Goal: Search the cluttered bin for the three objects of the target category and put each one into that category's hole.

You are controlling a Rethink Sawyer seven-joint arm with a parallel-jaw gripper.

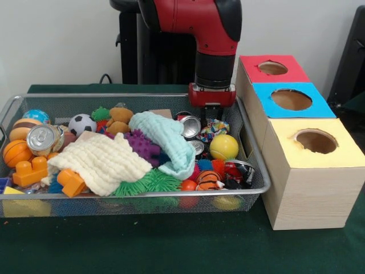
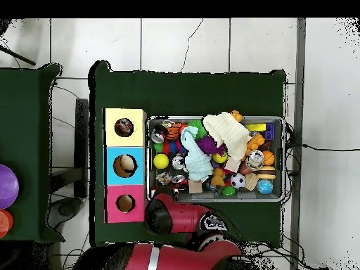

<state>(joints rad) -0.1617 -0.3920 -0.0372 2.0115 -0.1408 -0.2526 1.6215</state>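
We see a counter (image 1: 171, 251) covered in dark green cloth. Directly on it rests a long shallow basket of silver wire mesh (image 1: 137, 201), heaped with toys. Touching the basket's end, on the picture's right in the front view, stands a row of three pale wooden boxes with round holes: the yellow-faced box (image 1: 311, 188) nearest the camera, the blue-faced box (image 1: 292, 100) behind it, and the red-faced box (image 1: 272, 68) farthest.
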